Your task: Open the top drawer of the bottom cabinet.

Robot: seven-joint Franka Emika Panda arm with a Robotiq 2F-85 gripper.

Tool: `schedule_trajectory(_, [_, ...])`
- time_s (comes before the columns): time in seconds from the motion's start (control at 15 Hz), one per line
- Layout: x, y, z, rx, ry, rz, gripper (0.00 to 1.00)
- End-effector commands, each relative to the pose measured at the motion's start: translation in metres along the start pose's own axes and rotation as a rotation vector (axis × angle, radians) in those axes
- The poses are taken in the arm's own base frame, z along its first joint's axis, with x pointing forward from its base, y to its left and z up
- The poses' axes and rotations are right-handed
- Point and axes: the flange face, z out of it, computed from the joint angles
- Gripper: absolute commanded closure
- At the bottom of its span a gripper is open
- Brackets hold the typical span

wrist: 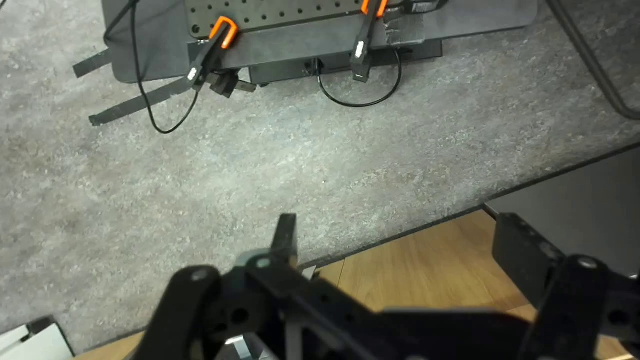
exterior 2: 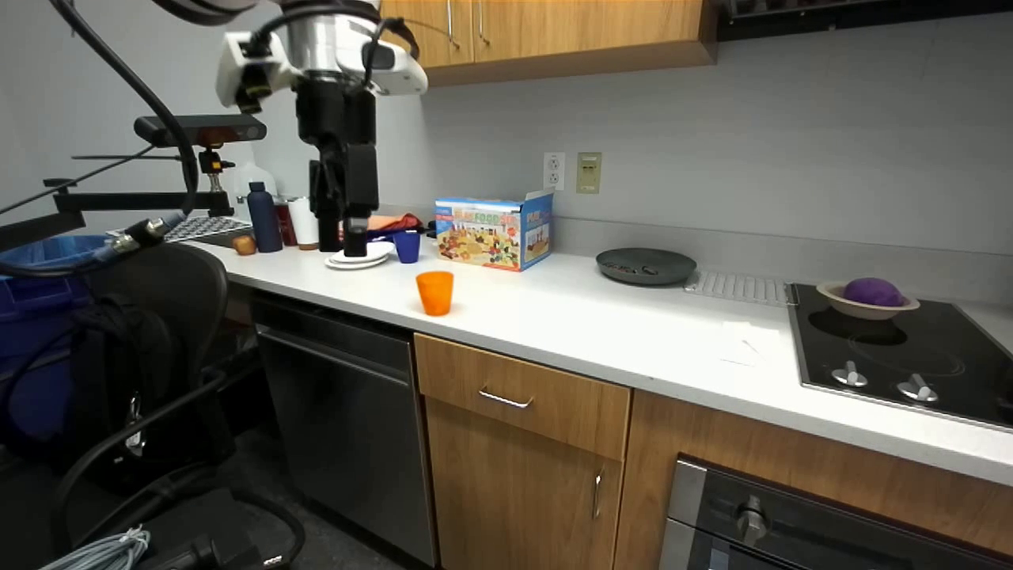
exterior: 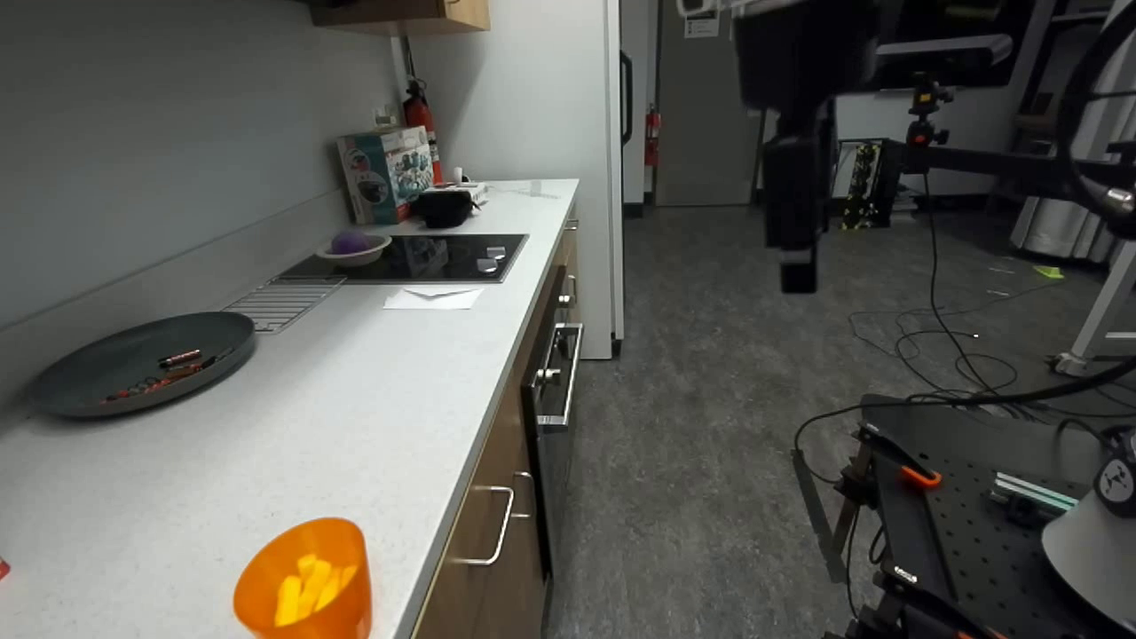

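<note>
Top drawer [exterior 2: 526, 384], closed below the bench's [exterior 2: 554, 321] front edge, awaits approach: empty, wide-spread jaws should descend to its handle [exterior 2: 506, 399].

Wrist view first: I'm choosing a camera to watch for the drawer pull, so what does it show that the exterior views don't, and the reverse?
Only the wrist view: the hand face-on, its fingers plainly spread wide, with floor and the bottom cabinet visible between them.

Only the exterior views: the orange cup, wire rack, cooktop and the bar handle of the top drawer, which I cannot make out from the wrist.

Shared: the hand, floor and the bottom cabinet's wood fronts.
</note>
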Motion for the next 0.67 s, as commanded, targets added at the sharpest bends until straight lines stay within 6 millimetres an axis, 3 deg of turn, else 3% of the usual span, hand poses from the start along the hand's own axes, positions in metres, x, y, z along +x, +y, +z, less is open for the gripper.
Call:
schedule_trajectory(0.0, [0.044, -0.011, 0.028, 0.048, -0.04, 0.119, 0.0])
schedule_trajectory(0.13, [0.052, -0.014, 0.037, 0.048, -0.061, 0.163, 0.0])
schedule_trajectory(0.2, [0.042, -0.011, 0.04, 0.021, -0.047, 0.112, 0.0])
schedule_trajectory(0.27, [0.045, -0.012, 0.045, 0.017, -0.059, 0.116, 0.0])
schedule_trajectory(0.6, [0.046, -0.013, 0.049, -0.001, -0.052, 0.15, 0.0])
